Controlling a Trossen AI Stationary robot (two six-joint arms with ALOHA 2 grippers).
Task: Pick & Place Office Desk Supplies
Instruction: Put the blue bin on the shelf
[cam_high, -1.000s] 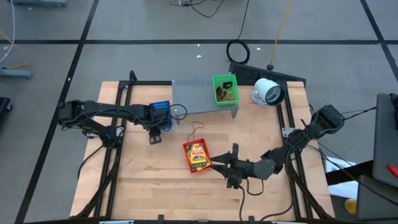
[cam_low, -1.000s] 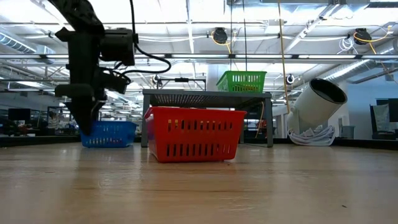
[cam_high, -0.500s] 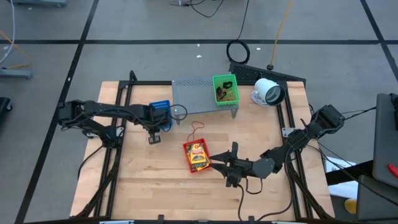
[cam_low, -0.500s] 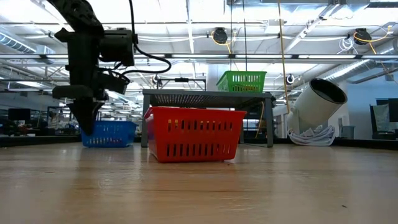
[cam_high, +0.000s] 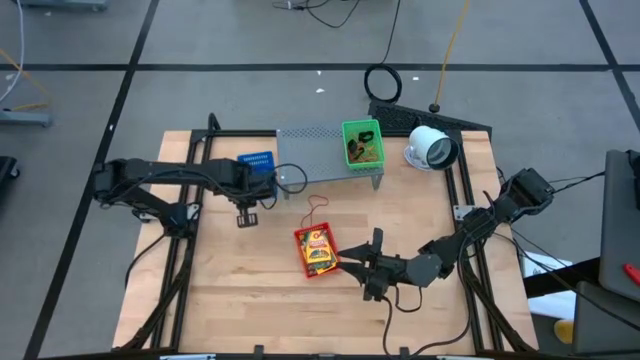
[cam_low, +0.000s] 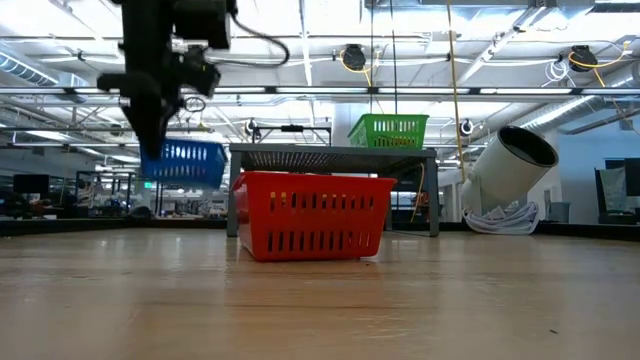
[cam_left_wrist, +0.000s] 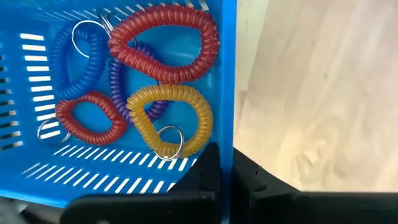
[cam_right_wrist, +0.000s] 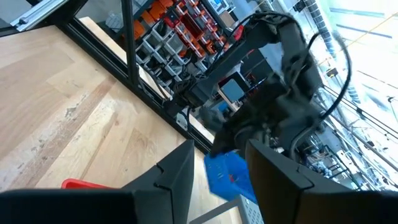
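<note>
Left gripper (cam_left_wrist: 225, 174) clamped tight on the rim of one blue basket (cam_high: 256, 162), one finger on each side of the wall. Low view: the basket hangs clear above the table (cam_high: 420, 215), off the wood, at about shelf-top height. High view: it sits over the left half of the table, just beside the left end of the grey perforated shelf (cam_high: 310, 133).

Inside the blue basket, left wrist view: five coiled wrist loops: two red coils (cam_left_wrist: 165, 42), one blue coil (cam_left_wrist: 73, 59), one purple coil (cam_left_wrist: 127, 84), one yellow coil (cam_left_wrist: 171, 118). At least two metal key rings show on them.

Centre of table: one red basket (cam_high: 316, 250) standing on the wood, holding yellow packets with green labels (cam_high: 319, 249). One thin red loop (cam_high: 318, 209) lies on the table between the red basket and the shelf.

On the shelf's right end: one green basket (cam_high: 361, 144), dark and orange bits inside, too small to count.

Right of the shelf: one white round device (cam_high: 431, 148) lying on its side.

Right gripper (cam_high: 357, 265) high over the table just right of the red basket, fingers apart, nothing between them.
</note>
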